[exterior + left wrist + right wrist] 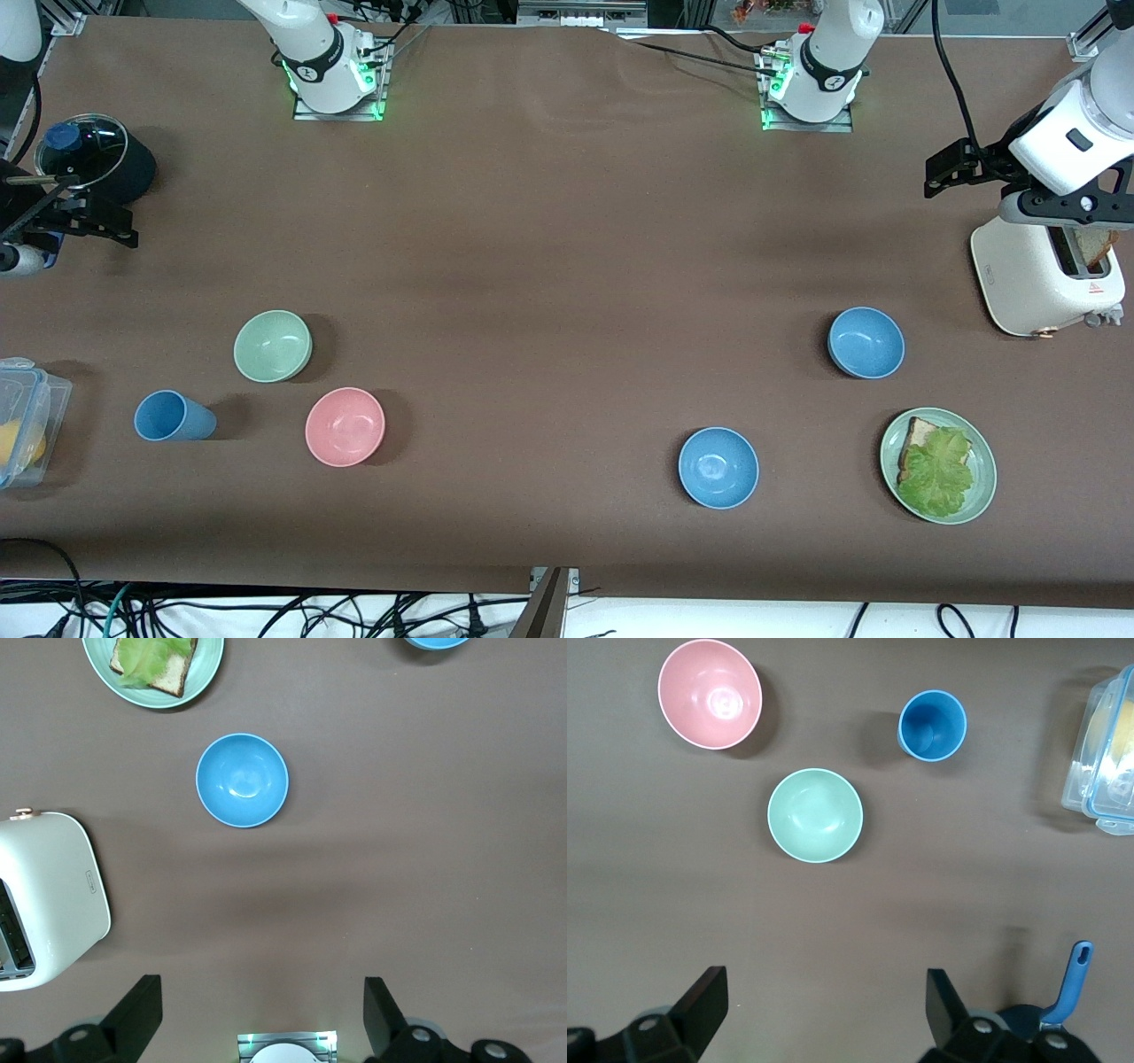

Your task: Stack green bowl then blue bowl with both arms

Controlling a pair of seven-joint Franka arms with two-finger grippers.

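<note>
Beside pink bowl (345, 426), pale matte green bowl (272, 346)

The clear container (27, 424) and a second blue bowl (436, 641) are cut off by picture edges.

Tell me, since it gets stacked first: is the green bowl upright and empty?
Upright and empty: the green bowl sits mouth up on the table, and the right wrist view shows its bare inside, with nothing in it.

Even overhead light is falling across the brown surface (567, 266), leaving soft shadows trailing beside the green bowl (272, 346) and pink bowl (345, 426). Small highlights are glinting inside the blue bowl (242, 780), and green lamps are glowing at both arm bases.
</note>
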